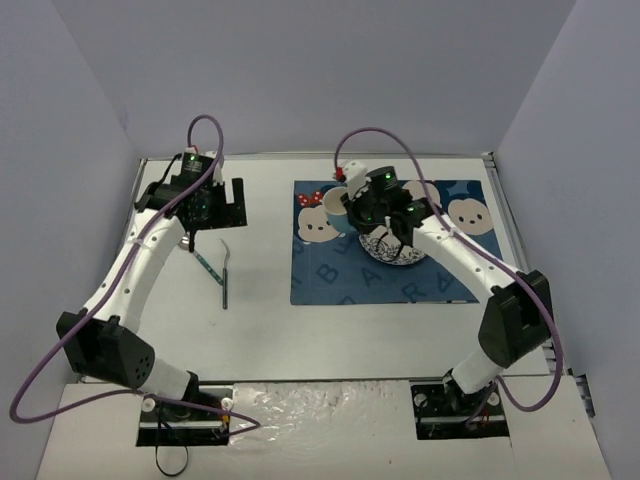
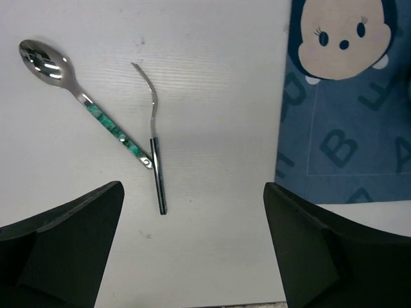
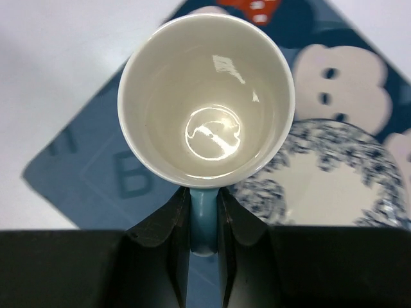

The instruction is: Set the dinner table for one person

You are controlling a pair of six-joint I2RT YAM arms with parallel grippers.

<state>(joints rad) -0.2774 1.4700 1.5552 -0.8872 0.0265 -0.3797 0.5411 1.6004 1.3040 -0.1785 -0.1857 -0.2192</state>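
Note:
The white dinner table (image 1: 300,330) carries a blue cartoon-face placemat (image 1: 385,240). My right gripper (image 1: 352,205) is shut on the blue handle of a mug (image 3: 205,96) with a cream inside, and holds it upright over the placemat's left part, beside a blue-patterned white plate (image 3: 334,186). The mug (image 1: 335,208) and plate (image 1: 392,247) both show from above. My left gripper (image 1: 207,208) is open and empty above the table (image 2: 212,96). Below it lie a spoon (image 2: 83,102) with a teal handle and a fork (image 2: 154,144), their handles touching, left of the placemat (image 2: 347,109).
Grey walls close in the table on the left, back and right. The spoon (image 1: 205,260) and fork (image 1: 225,275) lie between the left arm and the placemat's left edge. Purple cables loop over both arms.

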